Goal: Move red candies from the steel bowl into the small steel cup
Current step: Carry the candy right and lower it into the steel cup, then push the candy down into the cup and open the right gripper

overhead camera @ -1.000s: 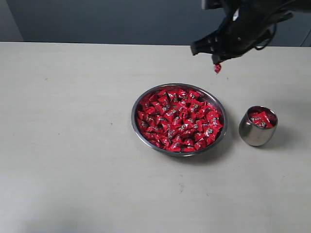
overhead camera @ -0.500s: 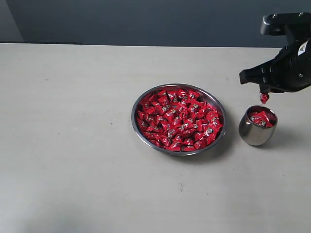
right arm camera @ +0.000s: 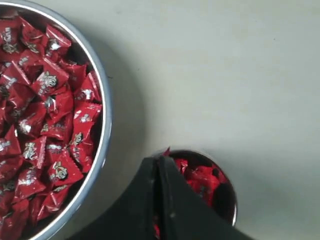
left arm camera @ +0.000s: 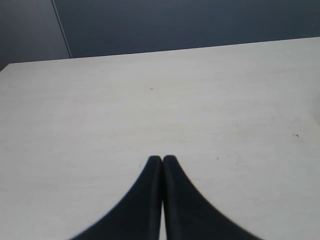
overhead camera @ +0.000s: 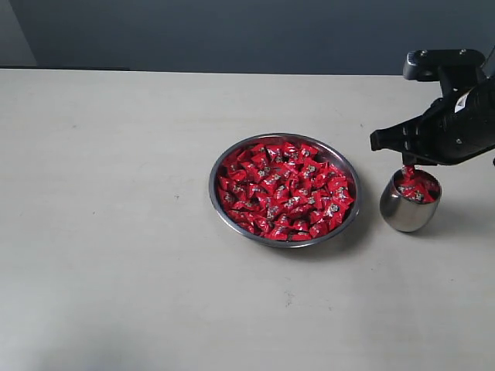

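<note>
Prob. a robot lab test bench: bare pale tabletop (overhead camera: 116, 255) w/ plain dark wall (overhead camera: 193, 31) behind.

The black two-fingered right gripper (overhead camera: 407, 163) points downward from its bulky black wrist (overhead camera: 456, 127), which reaches in from the right of the exterior view. Its jaws are pressed together. A scrap of red at the tips looks like a small red wrapped candy (overhead camera: 407, 170) pinched there, though it is hard to make out. The black left gripper (left arm camera: 162, 160) has its tapered fingers closed, touching along their length.
</note>
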